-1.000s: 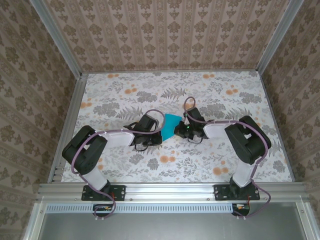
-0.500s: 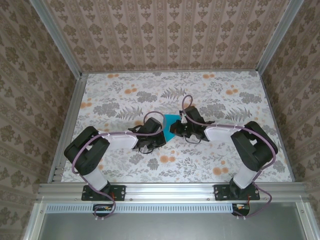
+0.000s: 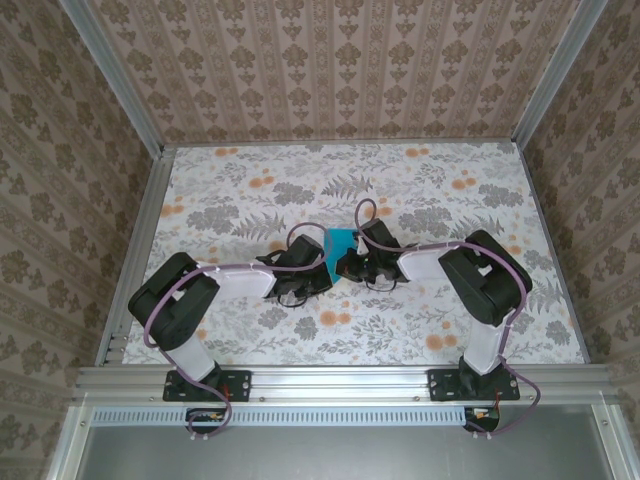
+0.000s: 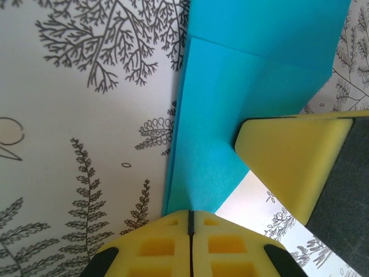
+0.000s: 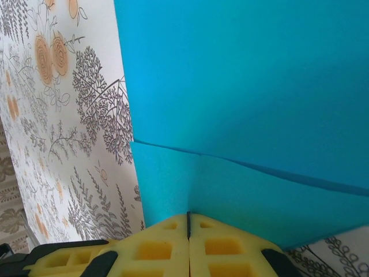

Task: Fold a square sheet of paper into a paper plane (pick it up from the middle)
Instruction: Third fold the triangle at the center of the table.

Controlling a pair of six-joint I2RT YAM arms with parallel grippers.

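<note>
Moved leftward since a second ago, the right fingers (image 5: 155,248) are now set just beside the left fingers (image 4: 161,245) near the middle of the table (image 3: 250,190) — less of the sheet of paper (image 3: 343,238) is seen from above. Both pairs are pressed together, each clamped on an edge of the teal sheet. A folded flap is shown on it — its crease running across both wrist views.

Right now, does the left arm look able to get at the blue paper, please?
Probably yes: the left end effector looks shut on the near edge of the blue paper, and the right end effector, clamped on it too, leaves that edge free.
</note>
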